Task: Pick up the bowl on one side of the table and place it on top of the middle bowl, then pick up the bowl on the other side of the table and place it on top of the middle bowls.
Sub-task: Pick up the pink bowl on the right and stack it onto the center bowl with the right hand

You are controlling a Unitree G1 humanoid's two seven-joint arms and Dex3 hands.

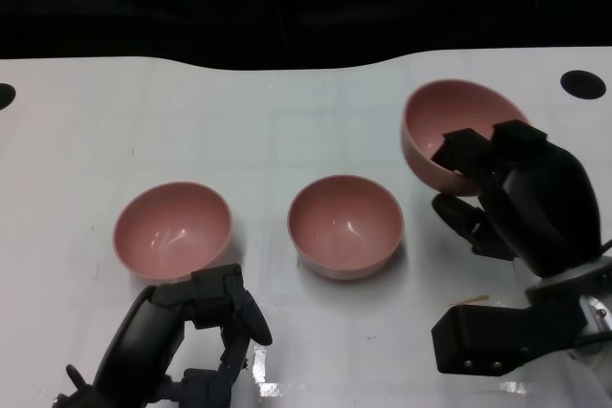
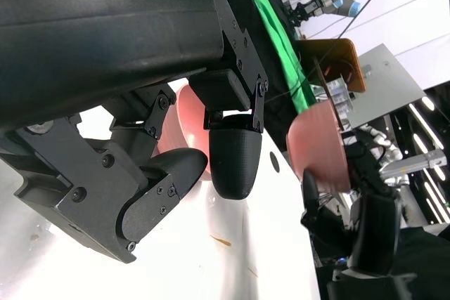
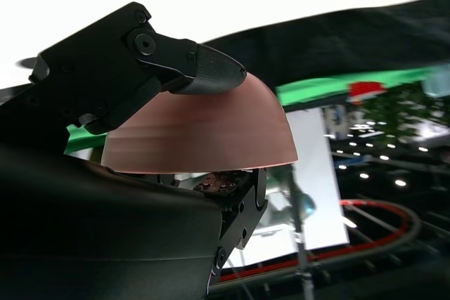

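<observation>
Three pink bowls are in the head view. The left bowl [image 1: 173, 229] and the middle bowl [image 1: 345, 225] rest on the white table [image 1: 239, 131]. My right hand [image 1: 521, 200] grips the right bowl [image 1: 449, 126] by its near rim and holds it tilted above the table; the same bowl [image 3: 204, 135] fills the right wrist view with fingers [image 3: 176, 61] across its outside. My left hand [image 1: 206, 317] hovers just in front of the left bowl, fingers closed and holding nothing. The left wrist view shows that hand's fingers [image 2: 235, 156], the middle bowl behind them and the lifted bowl [image 2: 320, 149] farther off.
Round dark holes sit at the table's far right [image 1: 582, 84] and far left [image 1: 5, 95] corners. A small yellowish sliver [image 1: 469, 301] lies on the table near my right arm. The table's far edge meets a dark background.
</observation>
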